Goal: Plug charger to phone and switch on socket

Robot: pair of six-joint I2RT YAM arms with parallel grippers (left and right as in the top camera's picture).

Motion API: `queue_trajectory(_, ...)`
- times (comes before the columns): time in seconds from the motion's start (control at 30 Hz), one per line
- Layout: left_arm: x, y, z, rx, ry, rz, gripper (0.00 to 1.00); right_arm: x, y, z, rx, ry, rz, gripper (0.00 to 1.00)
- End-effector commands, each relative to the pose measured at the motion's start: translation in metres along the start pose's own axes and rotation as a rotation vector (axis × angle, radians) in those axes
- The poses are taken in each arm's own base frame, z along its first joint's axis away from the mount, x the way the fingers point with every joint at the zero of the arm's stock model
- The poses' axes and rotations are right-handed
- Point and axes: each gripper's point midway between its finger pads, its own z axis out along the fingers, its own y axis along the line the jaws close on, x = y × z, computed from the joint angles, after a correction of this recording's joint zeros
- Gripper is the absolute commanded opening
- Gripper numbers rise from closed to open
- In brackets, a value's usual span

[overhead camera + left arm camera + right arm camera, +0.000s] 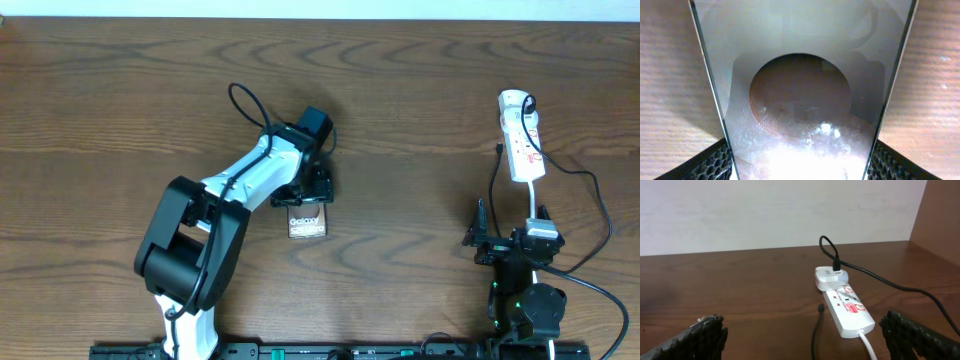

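Pressed between the left fingers (715,162), the phone (800,100) fills the left wrist view, both long edges against them (a large oval shows on its face). Underneath spreads the dark wooden surface (420,90). Across its middle the left arm (200,230) reaches to the phone; the right arm (525,290) sits at the near right edge, right fingers (920,335) spread wide around nothing. Ahead of them lies the white socket (847,307), well apart from the phone, a white adapter (827,277) plugged into its far end. Just beside the socket rests the charger (821,309), its plug tip loose
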Motion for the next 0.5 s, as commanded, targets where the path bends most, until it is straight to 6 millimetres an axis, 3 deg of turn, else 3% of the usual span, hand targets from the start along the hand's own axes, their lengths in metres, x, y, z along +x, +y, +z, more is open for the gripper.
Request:
queue_trajectory(0.0, 0.001, -0.015, -0.025, 0.120, -0.003, -0.006, 0.60, 0.001, 0.000, 0.000, 0.001, 0.000, -0.011, 0.99)
queue_trajectory(0.27, 0.011, -0.038, -0.040, 0.329, 0.100, -0.035, 0.59, 0.001, 0.000, 0.000, 0.001, 0.000, -0.011, 0.99)
queue_trajectory(0.47, 0.016, -0.055, -0.061, 0.550, 0.206, -0.075, 0.59, 0.001, 0.000, 0.000, 0.001, 0.000, -0.011, 0.99)
